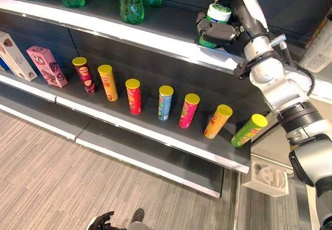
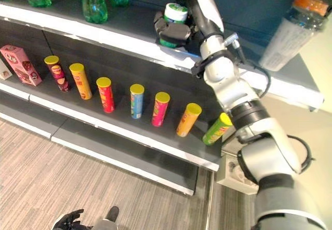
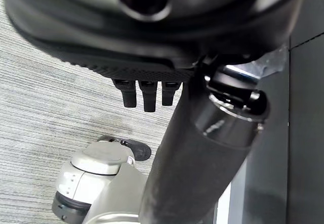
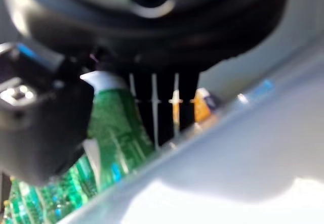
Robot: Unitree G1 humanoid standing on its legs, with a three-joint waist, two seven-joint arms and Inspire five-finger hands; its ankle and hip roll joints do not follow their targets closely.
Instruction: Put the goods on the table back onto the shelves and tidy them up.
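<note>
The right arm [image 2: 233, 92] was silver-grey with a dark ribbed band, a white shell above its dark hand [image 2: 174, 31].

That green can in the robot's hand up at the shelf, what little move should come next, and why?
Probably lower it the last bit and let go. The right hand is curled round the green can, already over the upper shelf, beside the green bottles. Whether the can's base touches the shelf I cannot tell. The left hand hangs low over the floor.
</note>
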